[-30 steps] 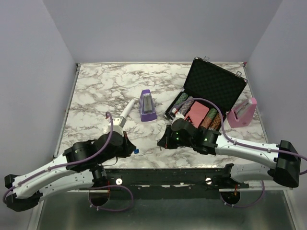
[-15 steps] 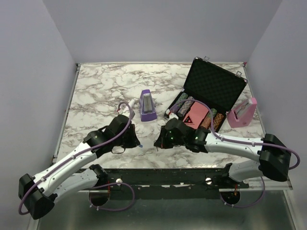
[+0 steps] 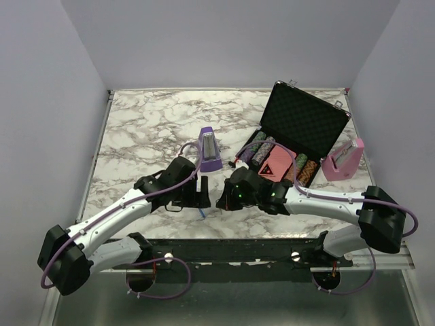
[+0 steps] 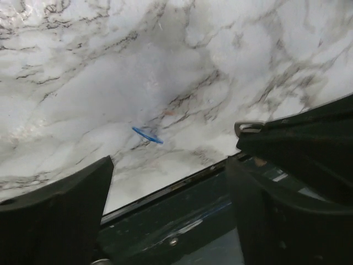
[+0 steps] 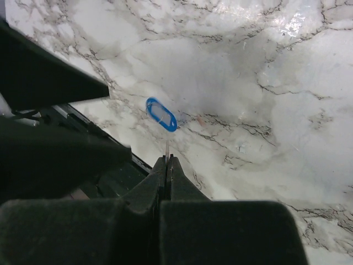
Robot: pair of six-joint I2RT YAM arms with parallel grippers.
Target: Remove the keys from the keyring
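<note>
We log a key tag point(image 3: 202, 213) near the table's point(image 3: 136, 122) front edge. A metronome point(image 3: 209, 149) stands behind it. An open case point(image 3: 306, 119) holding poker chips point(image 3: 300, 166) lies to the right.

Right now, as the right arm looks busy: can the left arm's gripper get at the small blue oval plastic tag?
Probably yes. The left gripper is open, the blue tag showing just ahead between its jaws, nothing in between. The shut right gripper sits close beside, though.

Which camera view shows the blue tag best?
Right wrist: the blue tag shows its whole oval face and pale window. Left wrist shows the tag edge-on, a thin sliver; top external shows only a tiny blue streak.
</note>
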